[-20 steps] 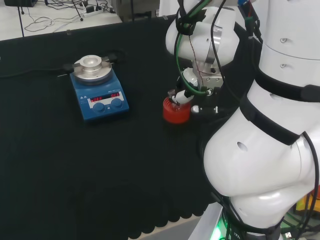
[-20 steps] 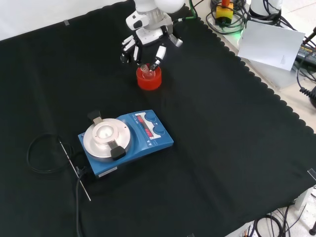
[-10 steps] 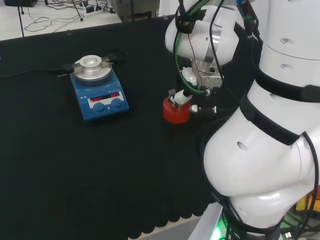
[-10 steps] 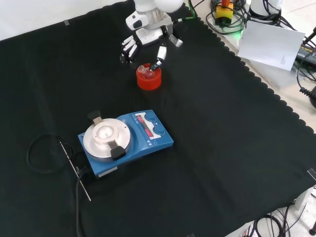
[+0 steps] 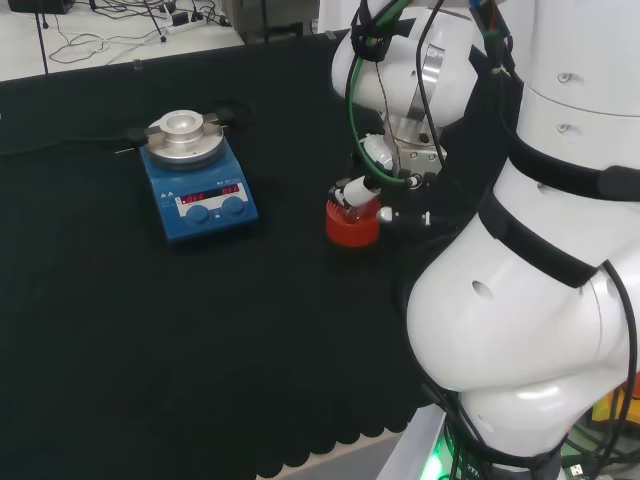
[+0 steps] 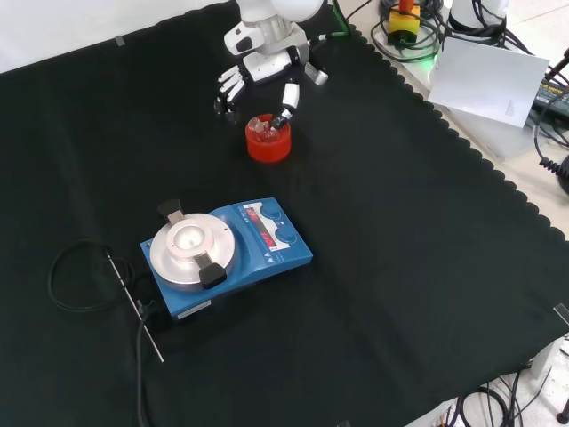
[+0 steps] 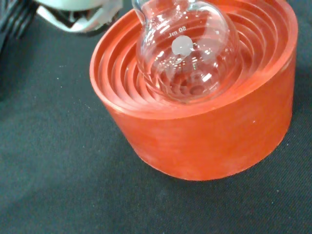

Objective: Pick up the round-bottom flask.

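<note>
A small clear round-bottom flask (image 7: 187, 53) sits in a red ribbed ring stand (image 7: 204, 136), tilted a little. In the front view the stand (image 6: 268, 142) stands on the black cloth near the top, with the flask (image 6: 266, 128) in its hollow. The hand (image 6: 262, 64) hovers just above and behind it, open, its fingers (image 6: 228, 89) spread to the left and one white tip (image 6: 288, 96) reaching down beside the flask's neck. From the head view the stand (image 5: 352, 226) lies left of the arm's links, a finger of the hand (image 5: 357, 188) over it.
A blue hotplate stirrer (image 6: 227, 253) with a round metal top stands in front of the stand in the front view, with a black cable (image 6: 76, 276) and a thin rod (image 6: 133, 307) at its left. The cloth's scalloped edge runs along the right.
The fingers that were curled close around the flask's neck have spread apart and the hand has stayed about where it was. The flask stays in the red stand.
</note>
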You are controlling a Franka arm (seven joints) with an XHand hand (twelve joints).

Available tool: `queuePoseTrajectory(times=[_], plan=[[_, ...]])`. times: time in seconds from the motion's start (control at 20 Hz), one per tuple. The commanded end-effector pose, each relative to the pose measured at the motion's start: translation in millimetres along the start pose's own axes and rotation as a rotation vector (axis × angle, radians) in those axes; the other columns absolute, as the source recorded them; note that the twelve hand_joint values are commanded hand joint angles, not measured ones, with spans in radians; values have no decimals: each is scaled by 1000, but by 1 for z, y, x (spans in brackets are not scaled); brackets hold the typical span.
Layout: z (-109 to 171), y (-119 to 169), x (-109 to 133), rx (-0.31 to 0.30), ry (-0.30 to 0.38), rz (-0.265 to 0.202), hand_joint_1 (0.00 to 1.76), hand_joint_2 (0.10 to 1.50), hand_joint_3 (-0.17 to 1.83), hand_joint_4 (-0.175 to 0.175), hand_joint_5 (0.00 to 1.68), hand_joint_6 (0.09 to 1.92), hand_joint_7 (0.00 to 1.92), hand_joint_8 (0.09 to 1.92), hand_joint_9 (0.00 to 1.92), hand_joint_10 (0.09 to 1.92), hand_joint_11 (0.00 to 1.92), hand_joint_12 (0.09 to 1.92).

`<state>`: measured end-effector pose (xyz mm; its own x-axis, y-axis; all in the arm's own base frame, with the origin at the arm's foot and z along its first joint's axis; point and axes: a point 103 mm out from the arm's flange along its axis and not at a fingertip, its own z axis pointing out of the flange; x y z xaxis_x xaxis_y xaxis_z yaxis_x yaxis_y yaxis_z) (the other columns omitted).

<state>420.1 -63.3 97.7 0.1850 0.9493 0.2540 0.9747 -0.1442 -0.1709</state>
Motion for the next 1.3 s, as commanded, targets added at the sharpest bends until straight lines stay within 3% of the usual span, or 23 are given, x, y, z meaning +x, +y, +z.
queuePoseTrajectory(times=[0.05, 0.75, 1.3], plan=[[6, 4, -1, 13, 21, 16, 762, 605, 576, -93, 479, 840, 188, 747, 431, 734, 129, 1423], [9, 8, -2, 14, 42, 23, 770, 645, 549, -113, 763, 904, 209, 752, 444, 740, 126, 1425], [13, 10, -1, 19, 43, 23, 770, 664, 533, -115, 800, 897, 216, 747, 459, 732, 130, 1424]])
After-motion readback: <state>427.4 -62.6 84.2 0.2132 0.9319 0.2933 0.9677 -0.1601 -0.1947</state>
